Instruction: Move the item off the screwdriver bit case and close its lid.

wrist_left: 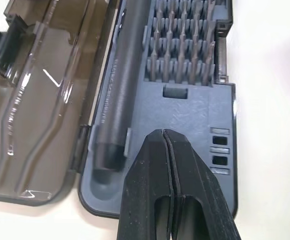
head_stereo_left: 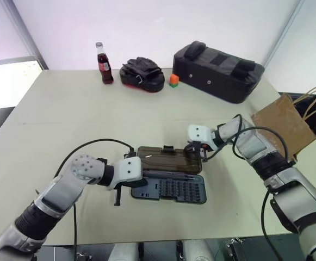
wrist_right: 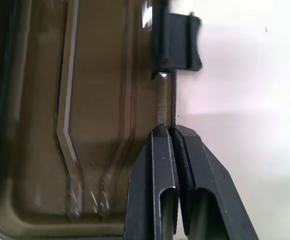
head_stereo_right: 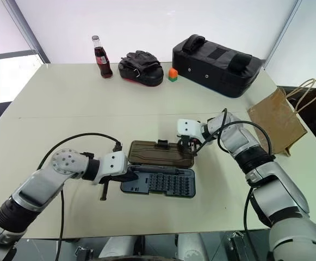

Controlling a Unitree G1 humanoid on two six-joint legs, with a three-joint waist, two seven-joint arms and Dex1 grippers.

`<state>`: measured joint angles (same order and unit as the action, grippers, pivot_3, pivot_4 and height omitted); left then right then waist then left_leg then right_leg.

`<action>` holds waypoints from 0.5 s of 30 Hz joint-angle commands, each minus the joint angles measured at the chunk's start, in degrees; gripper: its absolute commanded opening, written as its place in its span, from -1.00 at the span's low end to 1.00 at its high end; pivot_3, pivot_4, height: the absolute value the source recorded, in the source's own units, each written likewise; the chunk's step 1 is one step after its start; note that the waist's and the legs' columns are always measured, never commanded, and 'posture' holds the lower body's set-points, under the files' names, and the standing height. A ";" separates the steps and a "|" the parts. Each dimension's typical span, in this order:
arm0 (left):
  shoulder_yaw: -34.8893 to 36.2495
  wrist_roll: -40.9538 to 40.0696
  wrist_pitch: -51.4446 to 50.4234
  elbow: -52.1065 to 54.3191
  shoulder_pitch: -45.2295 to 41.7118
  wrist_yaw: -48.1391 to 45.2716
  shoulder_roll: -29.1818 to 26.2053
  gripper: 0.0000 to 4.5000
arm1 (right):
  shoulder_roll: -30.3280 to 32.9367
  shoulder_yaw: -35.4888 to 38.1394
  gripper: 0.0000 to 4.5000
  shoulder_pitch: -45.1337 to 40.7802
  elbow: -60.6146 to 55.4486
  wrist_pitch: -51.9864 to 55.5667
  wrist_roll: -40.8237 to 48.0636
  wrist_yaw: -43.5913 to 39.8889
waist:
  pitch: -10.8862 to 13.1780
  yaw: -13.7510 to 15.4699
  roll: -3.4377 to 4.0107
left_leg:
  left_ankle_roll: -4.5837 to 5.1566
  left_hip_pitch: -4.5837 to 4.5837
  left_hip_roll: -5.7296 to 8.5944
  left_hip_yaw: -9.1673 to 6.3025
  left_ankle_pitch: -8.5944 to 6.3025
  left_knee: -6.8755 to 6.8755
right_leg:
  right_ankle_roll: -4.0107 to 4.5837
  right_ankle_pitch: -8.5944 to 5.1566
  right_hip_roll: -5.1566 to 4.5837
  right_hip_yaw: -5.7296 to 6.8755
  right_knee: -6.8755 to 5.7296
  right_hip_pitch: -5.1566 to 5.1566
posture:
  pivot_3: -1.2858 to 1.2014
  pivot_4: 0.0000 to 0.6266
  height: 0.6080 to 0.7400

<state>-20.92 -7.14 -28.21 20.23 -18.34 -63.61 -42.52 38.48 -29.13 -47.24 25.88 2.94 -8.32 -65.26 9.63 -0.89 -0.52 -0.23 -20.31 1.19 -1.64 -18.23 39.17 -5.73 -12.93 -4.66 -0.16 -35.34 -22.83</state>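
The screwdriver bit case (head_stereo_left: 174, 189) lies open near the table's front, its dark tray showing rows of bits (wrist_left: 184, 45) and a driver handle (wrist_left: 117, 95). Its smoky brown lid (head_stereo_left: 168, 159) lies flat behind the tray, with the black latch tab (wrist_right: 177, 42) on its far edge. The item, a brown paper bag (head_stereo_left: 283, 128) with twine handles, rests at the table's right edge, clear of the case. My left gripper (wrist_left: 163, 132) is shut, its tips over the tray's left end. My right gripper (wrist_right: 172, 129) is shut on the lid's thin far rim, beside the latch.
Along the back of the table stand a cola bottle (head_stereo_left: 104, 64), black gloves on a red pad (head_stereo_left: 141, 73), a small orange and green cube (head_stereo_left: 173, 80) and a large black padded bag (head_stereo_left: 217, 70). A black cable hangs from each arm near the case.
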 commanded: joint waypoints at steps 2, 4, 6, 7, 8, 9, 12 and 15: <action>-0.43 -0.51 -1.64 -2.27 0.65 0.13 0.15 -1.00 | 6.19 5.46 -0.98 1.00 -7.00 1.49 -6.01 6.98 | 0.05 0.54 0.08 | -0.03 -0.13 0.07 0.00 0.02 0.01 | 0.00 0.00 -0.06 0.00 0.00 -0.11 | 0.03 -0.52 1.00; -0.68 -0.66 -1.48 -2.72 0.51 0.22 0.40 -1.00 | 7.80 7.91 -0.98 2.71 -13.03 4.54 -5.42 7.60 | 0.06 0.71 0.08 | -0.03 -0.27 0.11 0.00 0.02 0.01 | 0.00 0.00 -0.11 0.00 0.03 -0.19 | 0.03 -0.52 1.00; -0.80 -1.07 -1.51 -3.25 0.24 0.13 0.86 -1.00 | 9.18 10.84 -0.98 5.28 -20.45 9.30 -3.72 7.33 | 0.06 1.16 0.08 | -0.03 -0.39 0.13 0.00 0.02 0.01 | 0.00 0.00 -0.13 -0.01 0.06 -0.27 | 0.03 -0.52 1.00; -0.84 -1.22 -1.55 -3.36 0.17 0.09 0.97 -1.00 | 9.59 11.84 -0.98 6.32 -23.20 11.26 -3.26 7.23 | 0.06 1.24 0.08 | -0.03 -0.52 0.13 0.00 0.02 0.01 | 0.00 0.00 -0.13 -0.01 0.07 -0.39 | 0.03 -0.52 1.00; -0.88 -1.31 -1.52 -3.45 0.12 0.06 1.02 -1.00 | 9.85 12.66 -0.98 7.21 -25.51 12.93 -2.88 7.17 | 0.06 1.34 0.08 | -0.03 -0.60 0.13 0.00 0.02 0.01 | 0.00 0.00 -0.13 -0.01 0.07 -0.47 | 0.03 -0.52 1.00; -0.96 -1.34 -1.36 -3.64 0.01 -0.01 1.06 -1.00 | 10.08 13.81 -0.98 8.48 -28.87 15.58 -2.10 6.87 | 0.06 1.34 0.09 | -0.03 -0.68 0.13 0.00 0.02 0.01 | 0.00 0.00 -0.12 -0.01 0.08 -0.56 | 0.03 -0.52 1.00; -0.98 -1.37 -0.83 -4.12 -0.27 -0.10 1.20 -1.00 | 10.00 16.37 -0.98 11.22 -36.10 21.99 -0.52 6.62 | 0.07 1.39 0.12 | -0.03 -0.86 0.09 -0.03 0.02 0.01 | 0.00 0.00 -0.07 0.02 0.07 -0.72 | 0.03 -0.52 1.00; -0.45 -1.86 -0.56 -4.37 -0.71 0.00 1.61 -1.00 | 9.18 18.21 -0.98 13.60 -41.36 27.15 0.40 7.51 | 0.07 1.48 0.12 | -0.03 -0.99 0.09 -0.05 0.02 0.01 | 0.00 0.00 -0.07 0.03 0.08 -0.83 | 0.03 -0.52 1.00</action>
<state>-20.61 -9.74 -28.01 17.67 -19.59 -63.71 -40.79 47.53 -14.54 -33.14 -11.49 27.69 -8.80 -59.24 9.70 0.58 -0.40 -0.26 -21.31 1.28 -1.68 -18.21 39.18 -5.73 -12.94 -4.73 -0.13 -35.25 -23.68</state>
